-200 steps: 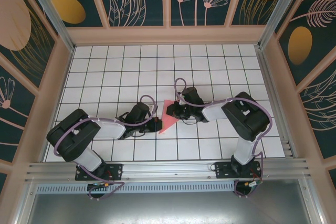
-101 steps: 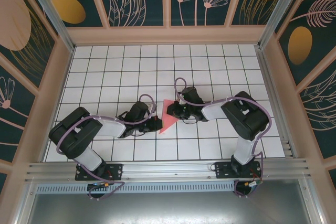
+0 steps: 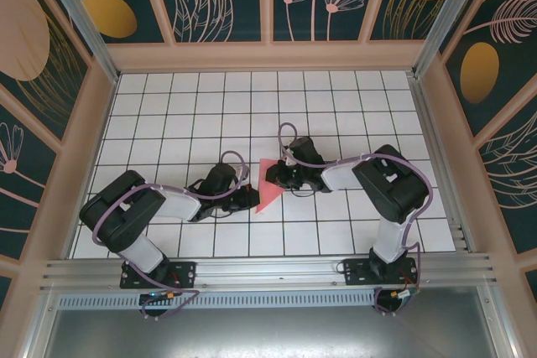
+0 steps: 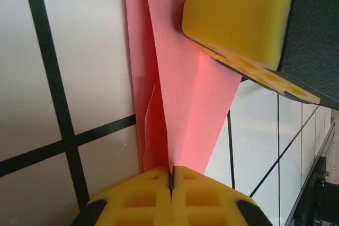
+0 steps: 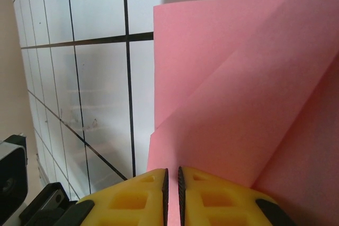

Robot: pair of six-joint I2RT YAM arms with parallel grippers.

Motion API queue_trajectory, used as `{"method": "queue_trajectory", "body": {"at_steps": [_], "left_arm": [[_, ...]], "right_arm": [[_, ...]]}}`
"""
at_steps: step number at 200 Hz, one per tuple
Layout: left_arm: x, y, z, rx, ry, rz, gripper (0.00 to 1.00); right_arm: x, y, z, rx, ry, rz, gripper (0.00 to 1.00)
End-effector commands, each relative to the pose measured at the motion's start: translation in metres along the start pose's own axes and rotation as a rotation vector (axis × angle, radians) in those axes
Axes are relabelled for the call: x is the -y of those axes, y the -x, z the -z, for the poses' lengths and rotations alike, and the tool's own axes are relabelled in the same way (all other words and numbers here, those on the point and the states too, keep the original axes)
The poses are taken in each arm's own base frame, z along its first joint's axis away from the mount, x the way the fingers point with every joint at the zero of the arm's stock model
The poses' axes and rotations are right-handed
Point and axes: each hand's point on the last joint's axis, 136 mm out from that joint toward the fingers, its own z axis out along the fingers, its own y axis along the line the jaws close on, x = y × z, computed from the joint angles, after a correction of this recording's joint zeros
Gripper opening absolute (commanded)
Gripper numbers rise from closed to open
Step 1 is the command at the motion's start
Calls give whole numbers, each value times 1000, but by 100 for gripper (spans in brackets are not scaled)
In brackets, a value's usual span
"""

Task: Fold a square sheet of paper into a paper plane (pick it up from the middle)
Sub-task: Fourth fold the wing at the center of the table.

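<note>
Creasing wants a steady touch here: the left gripper [image 4: 171, 177] is clamped tight on one end of the fold line, so the right gripper [image 5: 172, 175], its fingers nipped almost together on an upper flap, should, I reckon, press along the crease without dragging the layers askew. The square sheet of paper [image 3: 268, 199] sits mid-table on the white grid table [image 3: 168, 123], between both grippers. It's salmon-pink, folded into a pointed wedge, one layer bowing up slightly
</note>
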Motion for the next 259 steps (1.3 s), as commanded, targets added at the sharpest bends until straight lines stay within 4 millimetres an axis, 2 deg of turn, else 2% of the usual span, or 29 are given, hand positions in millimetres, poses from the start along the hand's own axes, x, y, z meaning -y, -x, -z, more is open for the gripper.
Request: {"method": "queue_trajectory", "body": {"at_steps": [1, 28, 60, 106, 150, 166, 224, 259], "left_arm": [[-16, -15, -6, -48, 41, 33, 0], [-17, -15, -6, -49, 45, 34, 0], [-18, -16, -6, -52, 49, 32, 0], [-20, -16, -5, -52, 64, 25, 0], [-20, -16, -2, -49, 71, 13, 10], [-19, -18, 0, -54, 65, 16, 17], [-17, -21, 0, -77, 57, 16, 16], [-6, -18, 7, -68, 36, 0, 24]], "right_arm": [[-21, 1, 6, -7, 74, 45, 18], [-23, -1, 4, -21, 87, 52, 18], [-15, -2, -3, -34, 62, 40, 18], [15, -6, -11, -43, -59, -6, 17], [25, -11, -11, -58, -98, -13, 16], [25, -12, -11, -60, -98, -13, 16], [25, -12, -12, -65, -105, -16, 16], [26, -12, -13, -69, -109, -15, 16]]}}
